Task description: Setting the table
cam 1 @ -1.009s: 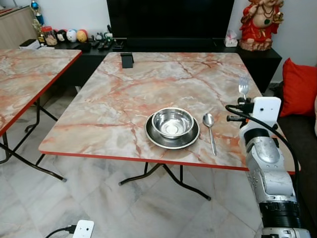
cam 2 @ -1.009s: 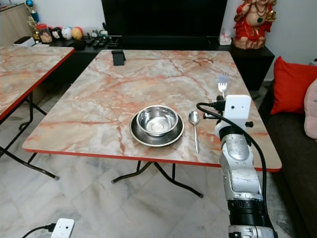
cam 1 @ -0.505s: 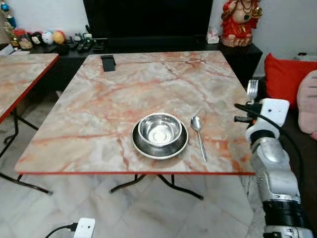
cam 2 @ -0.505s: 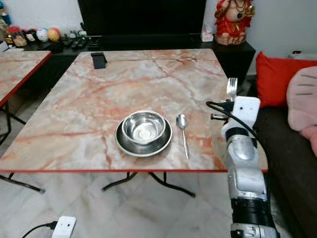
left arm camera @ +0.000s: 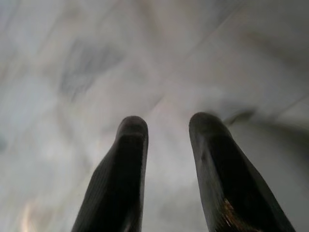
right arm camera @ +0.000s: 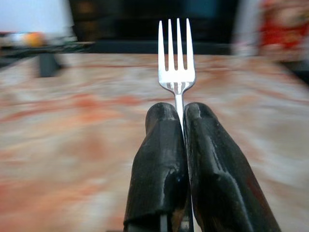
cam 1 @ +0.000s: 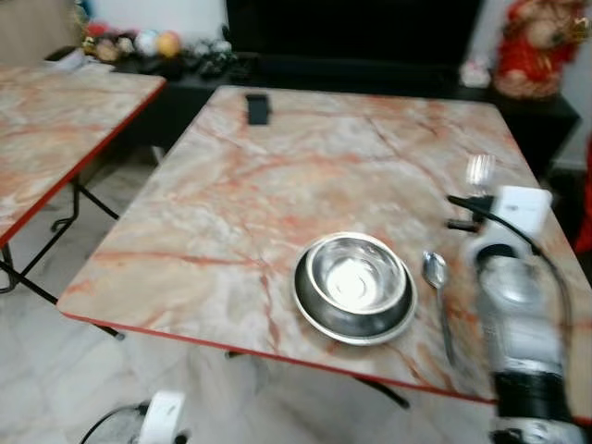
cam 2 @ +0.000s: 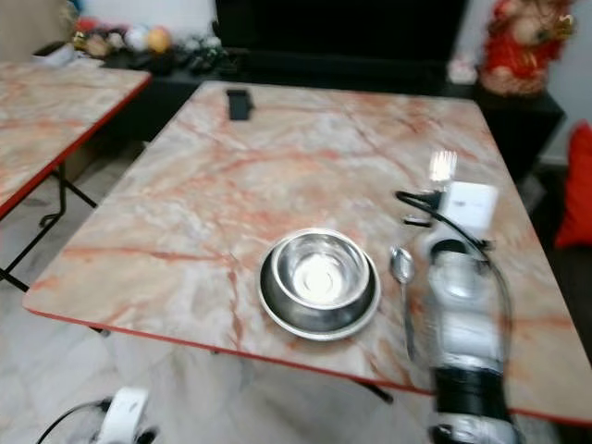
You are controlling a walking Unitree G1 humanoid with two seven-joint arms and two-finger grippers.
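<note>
A steel bowl point(cam 1: 357, 275) sits in a steel plate point(cam 1: 319, 317) near the front edge of the marble table point(cam 1: 277, 176). A spoon point(cam 1: 437, 289) lies just right of the plate. My right gripper point(right arm camera: 179, 112) is shut on a steel fork point(right arm camera: 176, 63), tines up; the fork point(cam 1: 478, 172) stands above the table's right side, beyond the spoon. My left gripper point(left arm camera: 166, 126) hangs open over pale floor tiles with nothing between its fingers.
A small black object point(cam 1: 257, 107) stands near the table's far left corner. A second marble table point(cam 1: 46, 129) is to the left. A dark TV unit point(cam 1: 305, 69) with small ornaments and a red statue point(cam 1: 539, 55) lines the back wall. White device point(cam 1: 160, 416) low left.
The whole picture has swung and blurred, so the camera has turned; the table now sits further right and closer. The fork stays upright in my right gripper. Bowl, plate and spoon keep their places.
</note>
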